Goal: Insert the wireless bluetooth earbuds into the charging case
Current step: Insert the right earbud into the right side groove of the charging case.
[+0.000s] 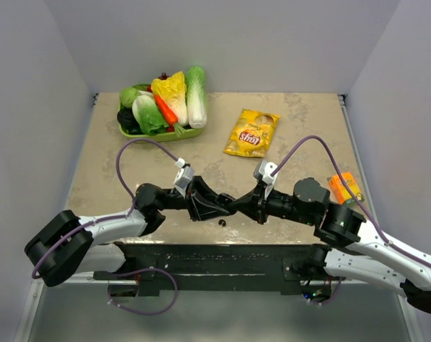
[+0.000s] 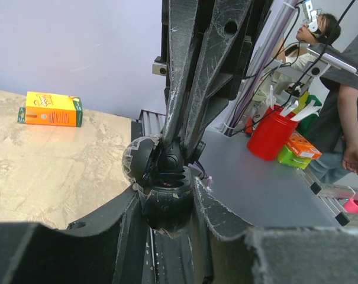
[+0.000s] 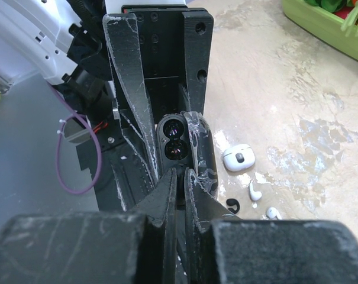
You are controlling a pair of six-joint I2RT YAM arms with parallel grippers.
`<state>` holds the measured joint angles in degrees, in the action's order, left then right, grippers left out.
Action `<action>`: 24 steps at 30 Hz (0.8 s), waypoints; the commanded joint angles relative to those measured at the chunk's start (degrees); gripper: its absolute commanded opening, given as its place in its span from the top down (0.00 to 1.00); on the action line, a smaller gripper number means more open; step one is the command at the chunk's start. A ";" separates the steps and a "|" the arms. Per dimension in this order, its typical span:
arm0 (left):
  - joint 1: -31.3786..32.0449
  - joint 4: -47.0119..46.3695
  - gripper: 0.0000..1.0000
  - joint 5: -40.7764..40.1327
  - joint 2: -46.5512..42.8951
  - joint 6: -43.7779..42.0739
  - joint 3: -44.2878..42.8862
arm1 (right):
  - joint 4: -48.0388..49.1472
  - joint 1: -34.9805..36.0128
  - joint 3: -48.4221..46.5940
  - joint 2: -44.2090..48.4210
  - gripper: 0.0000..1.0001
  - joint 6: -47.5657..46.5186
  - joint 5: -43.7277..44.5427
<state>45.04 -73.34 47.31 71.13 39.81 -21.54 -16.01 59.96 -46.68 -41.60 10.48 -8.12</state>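
My left gripper (image 1: 224, 206) (image 2: 165, 189) is shut on a black charging case (image 2: 164, 207) (image 3: 177, 139), held up with its lid open and two glossy wells facing the right wrist camera. My right gripper (image 1: 238, 204) (image 3: 181, 174) (image 2: 176, 145) meets it tip to tip, its jaws almost together at the case's mouth. A dark rounded earbud (image 2: 170, 157) sits in the case right under those tips. I cannot tell whether it is pinched. Another dark earbud (image 1: 222, 222) (image 3: 232, 205) lies on the table below. Two white earbuds (image 3: 254, 190) (image 3: 273, 212) lie beside a closed white case (image 3: 238, 158).
A green tray (image 1: 158, 135) of toy vegetables stands at the back left. A yellow chips bag (image 1: 251, 132) lies at the back centre and an orange box (image 1: 345, 188) (image 2: 51, 109) at the right. Off the table are a red cup (image 2: 271, 133) and a person (image 2: 338, 89).
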 commanded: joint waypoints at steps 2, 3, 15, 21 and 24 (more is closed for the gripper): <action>0.40 -35.38 1.00 -2.39 -1.35 -1.67 -3.07 | -1.13 0.50 -0.08 -0.49 0.97 0.86 0.56; 0.40 -35.38 1.00 -2.57 -1.61 -1.93 -2.90 | -1.13 0.50 -0.08 -0.41 1.00 0.77 0.47; 0.32 -35.38 1.00 -4.95 -2.14 -3.87 -1.66 | -0.86 0.50 0.53 1.09 1.00 1.21 1.62; 0.32 -35.38 1.00 -5.30 -2.40 -3.96 -2.10 | -0.16 0.42 0.97 0.74 1.00 1.47 1.27; 0.32 -35.38 1.00 -5.12 -2.23 -3.78 -2.37 | -0.43 0.50 0.80 -0.06 0.93 1.91 1.61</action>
<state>45.21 -72.69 44.77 70.37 37.85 -21.54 -15.62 60.01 -46.46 -40.88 11.33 -6.52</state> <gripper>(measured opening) 0.348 0.023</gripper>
